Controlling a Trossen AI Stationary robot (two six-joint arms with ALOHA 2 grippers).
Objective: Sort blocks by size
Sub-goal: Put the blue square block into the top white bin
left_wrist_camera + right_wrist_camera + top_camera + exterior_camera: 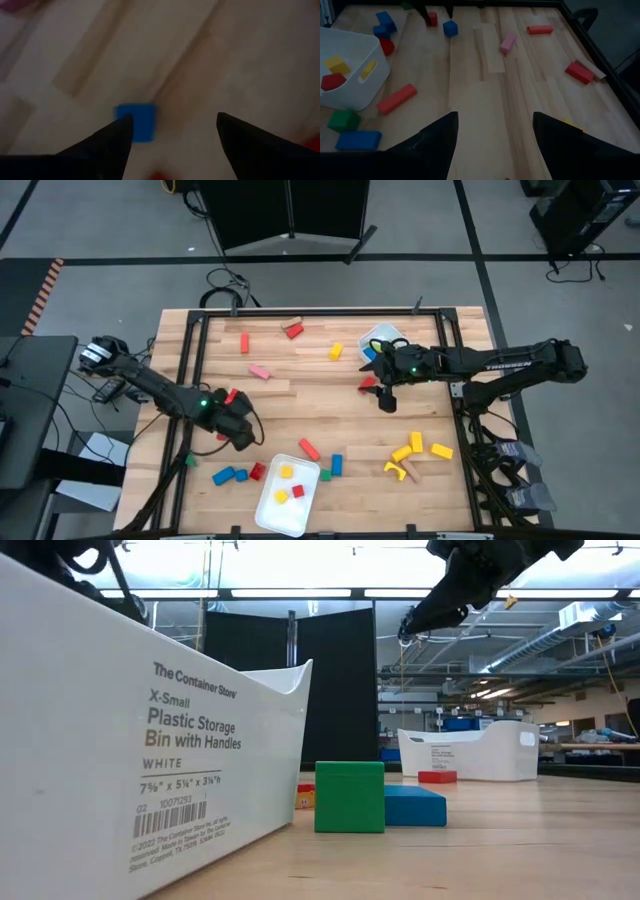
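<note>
A: While the left gripper (172, 125) is hovering low over the desk (320, 395) with its jaws released, where is its block sitting?

B: The small blue cube (136, 121) is lying just beside one finger, not between them. I'd judge it is needing a sideways shift to center the cube before closing.

A: And the right gripper (494, 125)?

B: It is hanging mid-desk, jaws released and grasping nothing. The other blocks are lying scattered, a few already in the white bin (268, 500).

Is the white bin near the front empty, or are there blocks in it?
Not empty. The white bin holds yellow blocks and a red one.
</note>
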